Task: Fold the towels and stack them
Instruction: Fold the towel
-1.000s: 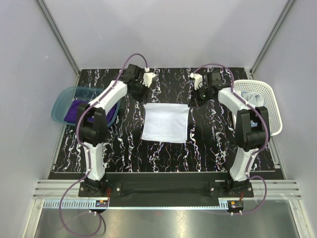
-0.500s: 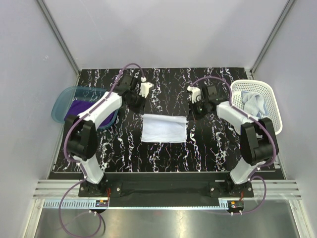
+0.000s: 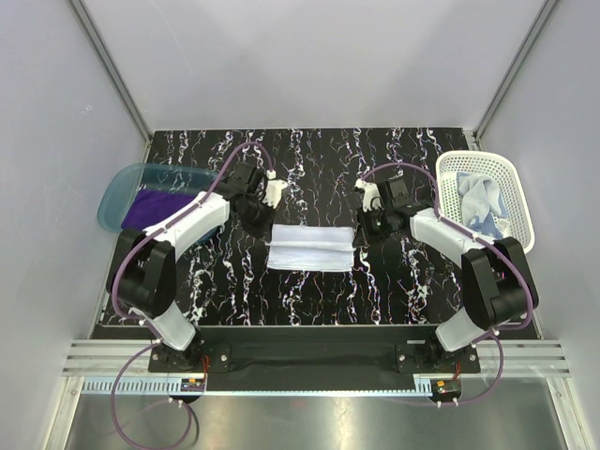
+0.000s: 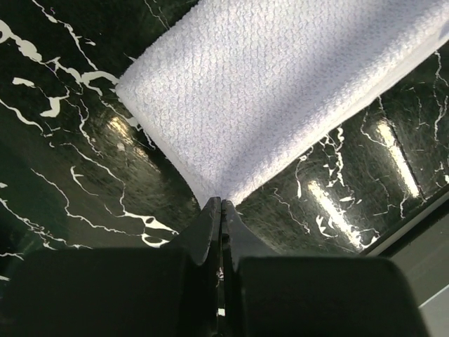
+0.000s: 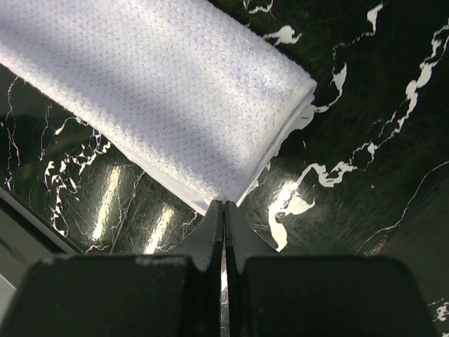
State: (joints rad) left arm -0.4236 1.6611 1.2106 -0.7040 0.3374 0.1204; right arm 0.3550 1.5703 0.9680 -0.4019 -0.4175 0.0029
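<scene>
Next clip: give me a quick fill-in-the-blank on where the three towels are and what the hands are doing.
1. The purple towel lies in the tray, on the ____ arm's side.
2. The blue towel lies in the basket, on the ____ arm's side.
3. The left hand and right hand each pinch a ____ of the white towel.
Missing words: left; right; corner.
</scene>
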